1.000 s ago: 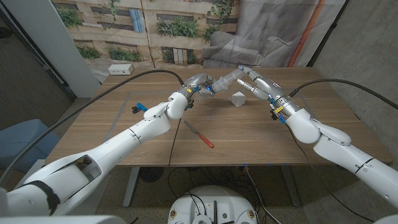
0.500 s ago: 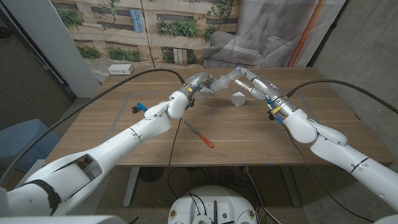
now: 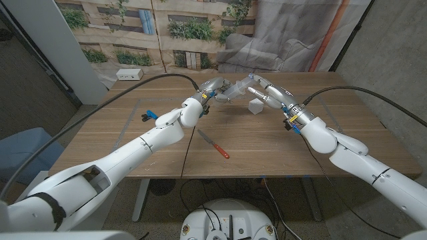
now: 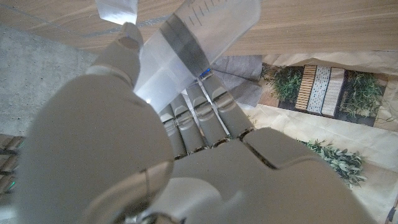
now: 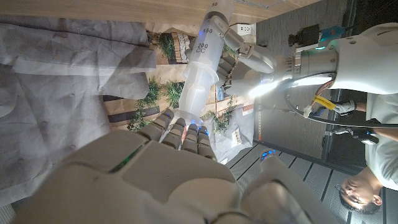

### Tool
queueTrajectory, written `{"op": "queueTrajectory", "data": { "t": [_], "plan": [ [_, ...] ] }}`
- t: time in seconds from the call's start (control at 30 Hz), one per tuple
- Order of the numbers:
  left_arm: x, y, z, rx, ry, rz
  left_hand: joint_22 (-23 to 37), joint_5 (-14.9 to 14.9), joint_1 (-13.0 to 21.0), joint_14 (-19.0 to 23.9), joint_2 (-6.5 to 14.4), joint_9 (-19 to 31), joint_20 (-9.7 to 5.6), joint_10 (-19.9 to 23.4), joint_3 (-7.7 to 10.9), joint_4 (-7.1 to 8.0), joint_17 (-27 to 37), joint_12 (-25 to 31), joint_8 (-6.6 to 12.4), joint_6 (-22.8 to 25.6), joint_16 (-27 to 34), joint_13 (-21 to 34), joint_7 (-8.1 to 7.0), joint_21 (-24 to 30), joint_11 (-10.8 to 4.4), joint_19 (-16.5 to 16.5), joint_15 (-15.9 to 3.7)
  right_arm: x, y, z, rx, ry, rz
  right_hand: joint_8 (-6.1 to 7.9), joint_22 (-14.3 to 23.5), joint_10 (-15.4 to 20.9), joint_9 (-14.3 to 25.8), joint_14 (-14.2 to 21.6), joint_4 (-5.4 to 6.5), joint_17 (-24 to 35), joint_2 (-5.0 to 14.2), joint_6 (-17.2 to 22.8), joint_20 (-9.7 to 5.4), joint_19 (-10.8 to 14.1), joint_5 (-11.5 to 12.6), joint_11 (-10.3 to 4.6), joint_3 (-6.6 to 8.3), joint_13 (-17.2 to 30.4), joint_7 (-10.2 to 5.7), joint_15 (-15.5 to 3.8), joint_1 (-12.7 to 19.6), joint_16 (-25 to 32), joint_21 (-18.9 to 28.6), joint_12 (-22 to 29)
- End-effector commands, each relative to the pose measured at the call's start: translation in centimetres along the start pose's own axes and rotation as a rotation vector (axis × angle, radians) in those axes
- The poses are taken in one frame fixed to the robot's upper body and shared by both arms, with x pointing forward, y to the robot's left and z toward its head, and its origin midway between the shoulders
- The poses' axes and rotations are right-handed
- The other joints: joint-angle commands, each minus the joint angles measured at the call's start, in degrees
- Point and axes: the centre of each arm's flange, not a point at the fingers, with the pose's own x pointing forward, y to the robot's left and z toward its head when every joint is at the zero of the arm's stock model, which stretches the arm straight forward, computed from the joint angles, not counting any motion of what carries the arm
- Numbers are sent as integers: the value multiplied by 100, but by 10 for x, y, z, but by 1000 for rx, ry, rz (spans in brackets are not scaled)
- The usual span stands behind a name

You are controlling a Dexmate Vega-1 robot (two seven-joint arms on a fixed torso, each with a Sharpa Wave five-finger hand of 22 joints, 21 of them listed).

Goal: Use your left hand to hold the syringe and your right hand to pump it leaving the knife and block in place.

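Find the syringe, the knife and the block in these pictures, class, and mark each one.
syringe (image 5: 204, 65): right wrist view, on the clear barrel under the printed scale.
knife (image 3: 221, 151): head view, on the red handle.
block (image 3: 255, 106): head view, on its pale front face.

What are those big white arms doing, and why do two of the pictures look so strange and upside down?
They belong to a robot standing at a wooden table. One picture comes from a camera on its head, looking down. The two odd ones come from cameras on its wrists, so they look turned over. The left hand holds a big clear syringe up above the table; the left wrist picture shows its fingers wrapped around the tube. The right hand reaches to the syringe's other end, ready to push it like a pump. On the table lie a knife with a red handle and a small white block. Nobody touches those.
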Motion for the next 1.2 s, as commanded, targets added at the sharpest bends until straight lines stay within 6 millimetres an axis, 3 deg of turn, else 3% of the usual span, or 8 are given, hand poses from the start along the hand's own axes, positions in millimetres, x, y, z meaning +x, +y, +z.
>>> {"op": "queueTrajectory", "data": {
  "t": [0.03,1.2],
  "plan": [
    [-2,-1,1,-8,-3,-1,25,33,-300,89,663,1,-474,293,417,378,15,36,31,598,22,5,2,34,-225,170,-604,5,5,1,15,-16,24,20,25,61,10,38,-1,27,181,39,-251,67,1,-17,36,16,18,-27,-22,22,18,14],
    [-8,-4,3,-20,-3,0,26,29,-315,107,654,4,-475,297,448,372,16,35,34,590,19,8,-1,32,-218,175,-604,13,14,-4,49,-5,76,4,27,81,10,56,3,36,168,27,-193,115,-13,-1,61,18,31,-5,-54,20,22,3]
  ]
}}
